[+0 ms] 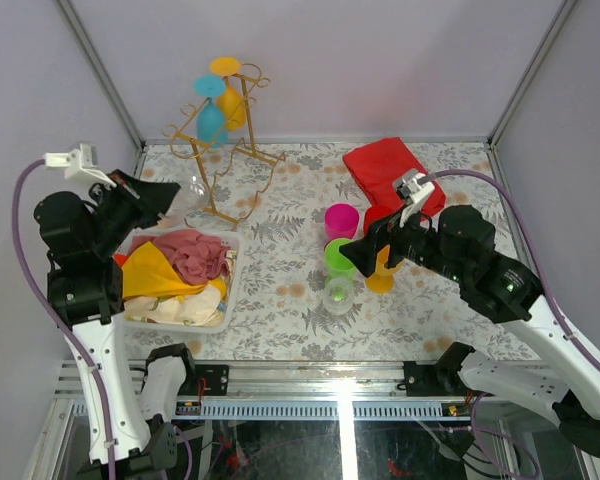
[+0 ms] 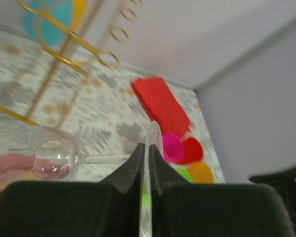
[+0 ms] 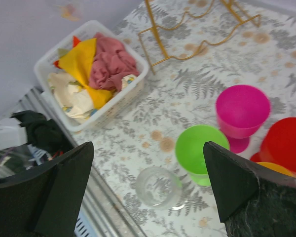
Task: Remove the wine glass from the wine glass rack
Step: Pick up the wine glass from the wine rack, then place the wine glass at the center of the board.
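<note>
Left claw (image 2: 147,148) pinches the wine glass (image 2: 54,158) by its foot (stem sideways).

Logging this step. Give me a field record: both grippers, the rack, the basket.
left gripper: shut on the foot of a clear wine glass, held sideways
right gripper: open, above the green cup
wine glass rack: gold wire, blue glass and yellow glass hanging foot-up
white basket: holds cloths

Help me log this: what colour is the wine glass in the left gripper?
Clear, uncoloured wine glass; best in the left wrist view.
</note>
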Controlling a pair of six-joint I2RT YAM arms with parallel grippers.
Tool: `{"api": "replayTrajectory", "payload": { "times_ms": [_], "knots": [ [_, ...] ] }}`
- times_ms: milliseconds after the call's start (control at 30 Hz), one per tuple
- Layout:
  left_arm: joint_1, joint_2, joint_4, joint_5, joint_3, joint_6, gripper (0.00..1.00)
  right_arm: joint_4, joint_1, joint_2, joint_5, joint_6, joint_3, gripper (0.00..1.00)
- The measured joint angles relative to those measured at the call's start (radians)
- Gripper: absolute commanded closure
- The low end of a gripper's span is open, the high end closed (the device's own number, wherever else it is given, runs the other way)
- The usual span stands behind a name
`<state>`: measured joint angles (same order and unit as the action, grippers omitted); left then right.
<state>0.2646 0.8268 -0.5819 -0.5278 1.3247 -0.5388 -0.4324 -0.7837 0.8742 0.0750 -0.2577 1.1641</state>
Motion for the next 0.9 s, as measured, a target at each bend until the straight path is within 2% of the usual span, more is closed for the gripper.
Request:
{"api": "replayTrajectory", "payload": {
  "times_ms": [233, 433, 600, 767, 833, 900],
  "knots": [
    [0.000, -0.099, 0.024, -0.348, -0.127, -0.077, 1.00, 0.090, 0.001, -0.046, 0.186, -0.176, -0.108, 0.08],
    [-0.008, -0.203, 0.080, -0.492, -0.236, -0.122, 1.00, 0.217, 0.001, -0.010, 0.349, -0.327, -0.190, 0.14],
    [-0.011, -0.220, 0.112, -0.538, -0.306, -0.145, 1.00, 0.282, 0.001, 0.046, 0.439, -0.407, -0.219, 0.15],
    [-0.055, -0.171, 0.135, -0.531, -0.319, -0.147, 1.00, 0.311, 0.001, 0.046, 0.459, -0.423, -0.221, 0.14],
    [-0.129, -0.137, 0.152, -0.501, -0.324, -0.154, 1.00, 0.314, 0.001, 0.046, 0.463, -0.424, -0.221, 0.14],
    [-0.285, -0.090, 0.165, -0.414, -0.323, -0.158, 1.00, 0.314, 0.001, 0.046, 0.464, -0.423, -0.221, 0.15]
  ]
}}
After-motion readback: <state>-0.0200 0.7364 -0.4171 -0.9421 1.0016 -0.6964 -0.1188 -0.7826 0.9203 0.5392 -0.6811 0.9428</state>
